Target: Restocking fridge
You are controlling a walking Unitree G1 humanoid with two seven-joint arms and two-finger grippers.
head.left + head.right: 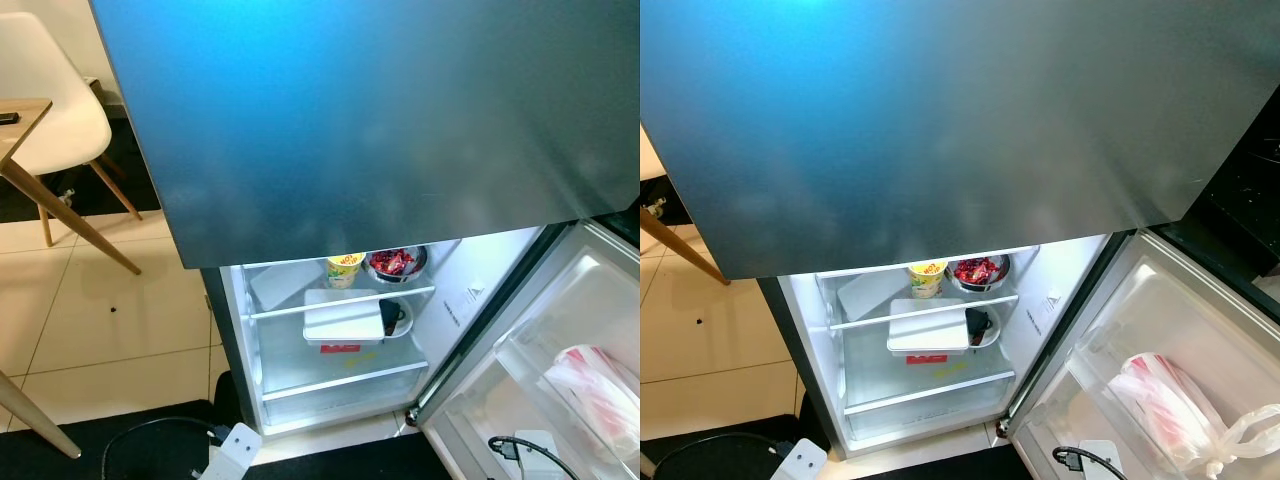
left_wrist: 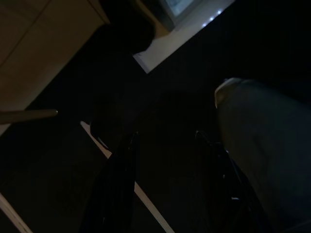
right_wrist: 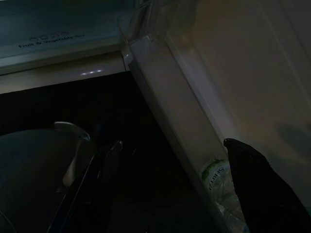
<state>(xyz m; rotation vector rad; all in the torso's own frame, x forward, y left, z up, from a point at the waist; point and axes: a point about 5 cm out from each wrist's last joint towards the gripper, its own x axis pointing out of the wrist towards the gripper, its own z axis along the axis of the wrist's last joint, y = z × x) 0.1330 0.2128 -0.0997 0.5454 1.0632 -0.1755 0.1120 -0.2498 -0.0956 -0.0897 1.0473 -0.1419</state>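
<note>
Fridge [image 1: 330,330] stands open and lit, dark grey outside, white inside; a yellow cup [image 1: 345,268], red-filled bowl [image 1: 395,263] and white box [image 1: 343,316] sit on its shelves. Both grippers' fingers [image 2: 119,194] [image 3: 257,184] hang spread, empty, beside it.

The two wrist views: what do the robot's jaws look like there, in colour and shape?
Both are dim. The left gripper has two long, slim black fingers, slightly glossy. The right gripper also has two black fingers, one broad and dark. No markings or cables can be made out.
</note>
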